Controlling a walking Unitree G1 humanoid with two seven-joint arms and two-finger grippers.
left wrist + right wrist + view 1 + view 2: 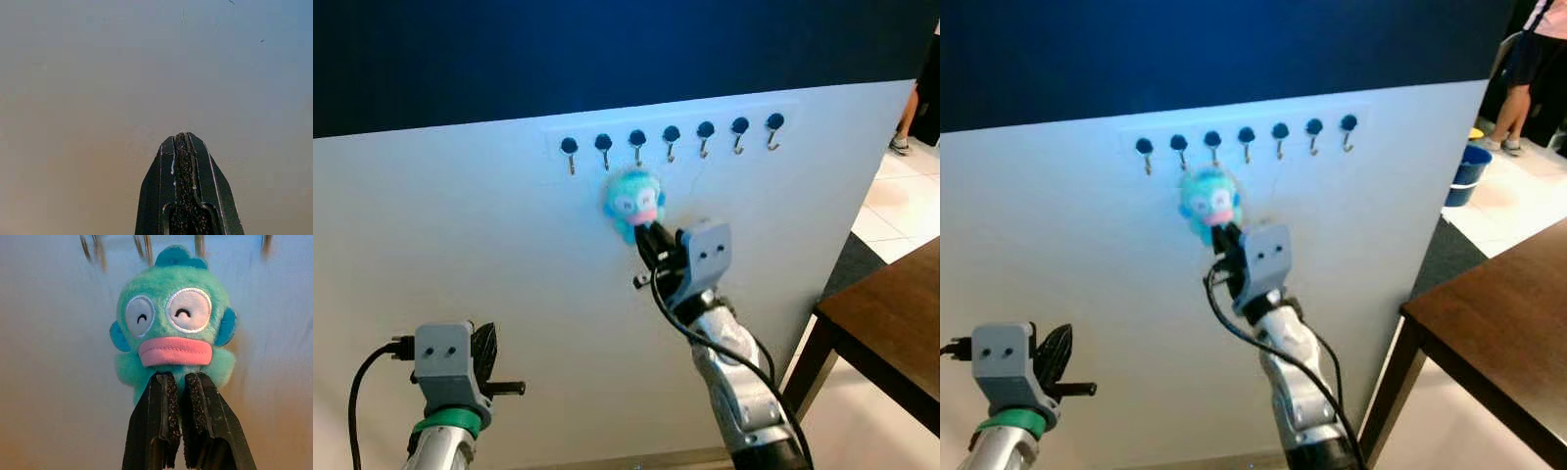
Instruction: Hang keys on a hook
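Observation:
A row of several small metal hooks point(671, 137) with dark round heads is fixed high on a white wall panel point(460, 245). A teal plush fish keychain point(632, 204) with white eyes and pink lips is held against the panel just below the second and third hooks from the left. My right gripper point(646, 237) is raised beneath it and shut on its lower body; the right wrist view shows the plush point(171, 333) above the fingertips point(166, 382). Its ring and keys are hidden. My left gripper point(485, 351) sits low at the left, shut on nothing, facing bare wall.
A dark brown table point(891, 313) stands at the right, close to my right arm. Beyond the panel's right edge are tiled floor, a person's legs point(906, 127) and a blue bucket point(1469, 166). Dark blue wall rises above the panel.

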